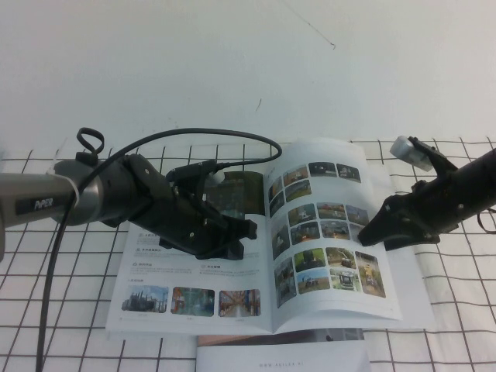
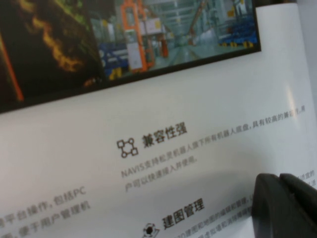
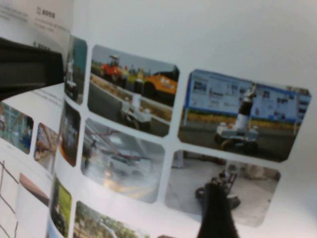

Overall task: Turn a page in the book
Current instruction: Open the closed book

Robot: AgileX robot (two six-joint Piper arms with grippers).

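Observation:
The book (image 1: 194, 298) lies open on the checked cloth. Its left sheet carries a dark banner picture and icon text (image 2: 153, 139). The page (image 1: 318, 225) with rows of small colour photos is on the right, lifted and bowed above the sheet under it; it also shows in the right wrist view (image 3: 143, 99). My left gripper (image 1: 236, 236) is shut and rests on the left sheet, fingers together (image 2: 282, 203). My right gripper (image 1: 366, 235) is at the page's outer edge, shut on the page. One dark finger (image 3: 216, 213) lies on its printed face; the other is hidden behind.
A pale grey-white booklet (image 1: 279, 353) lies at the front edge, partly under the book. The white cloth with black grid lines (image 1: 62, 310) covers the table. A black cable (image 1: 194, 136) loops above the left arm. A white wall stands behind.

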